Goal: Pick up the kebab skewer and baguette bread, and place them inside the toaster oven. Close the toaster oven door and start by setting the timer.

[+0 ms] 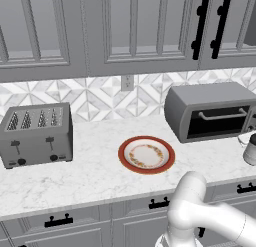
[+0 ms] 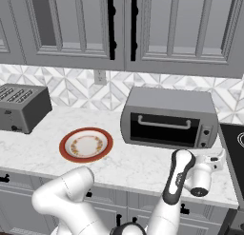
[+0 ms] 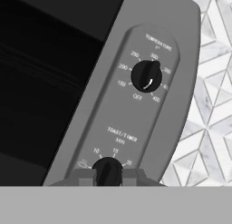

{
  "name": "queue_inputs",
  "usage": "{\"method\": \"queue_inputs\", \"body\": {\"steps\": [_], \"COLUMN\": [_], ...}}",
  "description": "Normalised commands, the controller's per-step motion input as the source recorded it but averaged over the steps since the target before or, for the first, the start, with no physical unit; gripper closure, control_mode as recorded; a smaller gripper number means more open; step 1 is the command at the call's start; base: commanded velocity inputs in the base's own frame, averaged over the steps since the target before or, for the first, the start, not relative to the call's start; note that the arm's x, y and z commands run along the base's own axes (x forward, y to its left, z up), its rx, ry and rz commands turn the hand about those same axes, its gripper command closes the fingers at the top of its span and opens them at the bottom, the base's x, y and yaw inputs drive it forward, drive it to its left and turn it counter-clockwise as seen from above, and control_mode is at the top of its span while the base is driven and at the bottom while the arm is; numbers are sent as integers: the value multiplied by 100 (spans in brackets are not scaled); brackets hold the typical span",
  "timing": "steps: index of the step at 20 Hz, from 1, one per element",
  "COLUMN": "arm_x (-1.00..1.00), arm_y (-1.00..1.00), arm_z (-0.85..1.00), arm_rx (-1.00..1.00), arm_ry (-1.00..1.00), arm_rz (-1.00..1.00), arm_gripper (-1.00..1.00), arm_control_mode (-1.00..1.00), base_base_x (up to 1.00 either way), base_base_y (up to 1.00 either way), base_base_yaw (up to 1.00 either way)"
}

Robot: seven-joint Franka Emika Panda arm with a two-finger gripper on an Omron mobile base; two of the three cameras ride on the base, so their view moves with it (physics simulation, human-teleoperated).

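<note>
Toaster oven (image 2: 169, 116) timer knob (image 3: 107, 170), half cut off, pinched by hand (image 3: 108, 174).

Glossy white arm (image 2: 71, 193) of rounded tubular segments; a dark band (image 2: 175, 179) wraps one link. The tool's (image 3: 108, 173) finger tips look dark grey, perhaps.

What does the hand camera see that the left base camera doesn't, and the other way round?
Hand view alone: the printed temperature dial, the toast/timer knob, and the gripper shut on that knob. Left base view alone: the four-slot toaster, the bare red-rimmed plate, the marble counter and the upper cabinets. Both share the toaster oven, its dark glass door shut, and the patterned tile wall.
</note>
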Motion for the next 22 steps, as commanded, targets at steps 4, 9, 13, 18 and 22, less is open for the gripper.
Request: {"method": "queue_inputs", "body": {"steps": [4, 9, 13, 18, 22], "arm_x": [0, 0, 0, 0, 0], "arm_y": [0, 0, 0, 0, 0], "arm_z": [22, 30, 39, 34, 31], "arm_rx": [4, 5, 10, 12, 11], "arm_ry": [0, 0, 0, 0, 0], "arm_rz": [0, 0, 0, 0, 0], "arm_gripper": [100, 100, 100, 100, 100], "arm_control_mode": [-100, -100, -100, -100, -100], "base_base_x": [0, 0, 0, 0, 0], "base_base_y": [0, 0, 0, 0, 0], "base_base_yaw": [0, 0, 0, 0, 0]}}
